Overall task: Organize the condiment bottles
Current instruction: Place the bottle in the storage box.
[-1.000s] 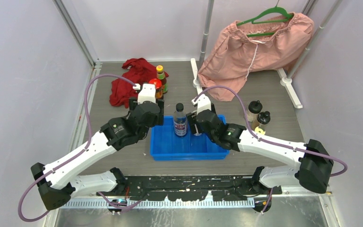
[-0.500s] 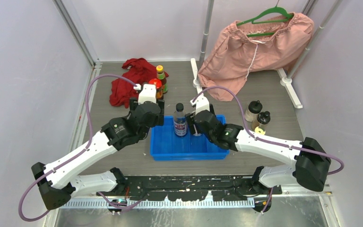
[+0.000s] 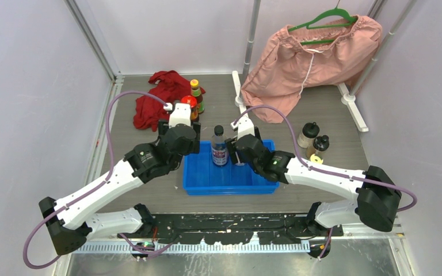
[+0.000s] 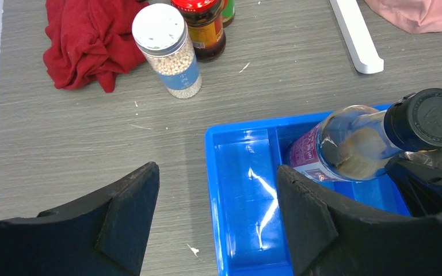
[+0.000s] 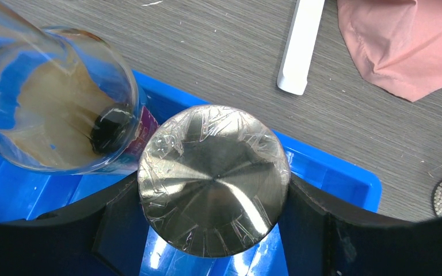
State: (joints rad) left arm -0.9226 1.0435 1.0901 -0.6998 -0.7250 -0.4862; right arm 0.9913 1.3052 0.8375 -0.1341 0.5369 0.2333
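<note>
right tool (image 5: 213, 218): clamped on silver-capped jar (image 5: 214, 172), upright inside blue tray (image 3: 207, 175) just beside black-capped bottle (image 3: 219, 148), likely to seat it there | left tool (image 4: 217, 213): wide, empty, over tray's left rim, probably readying next pick | white-lidded jar (image 4: 170, 52): on table (image 4: 92, 144) behind tray

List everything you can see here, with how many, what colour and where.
blue tray: one, blue, table centre.
clear bottle: one, black cap, standing in the tray.
silver-capped jar: one, silver lid, in or just above the tray.
red cloth: one, red, far left.
pellet jar: one, clear, pale lid, beside the red cloth.
red-capped jar: one, dark, next to the pellet jar.
yellow-capped bottle: one, behind the red-capped jar.
black-capped bottles: two, right of the tray.
pink garment: one, pink, on a green hanger, far right.
left claw: one, black, open, over the tray's left edge.
right claw: one, black, shut on the silver-capped jar.
</note>
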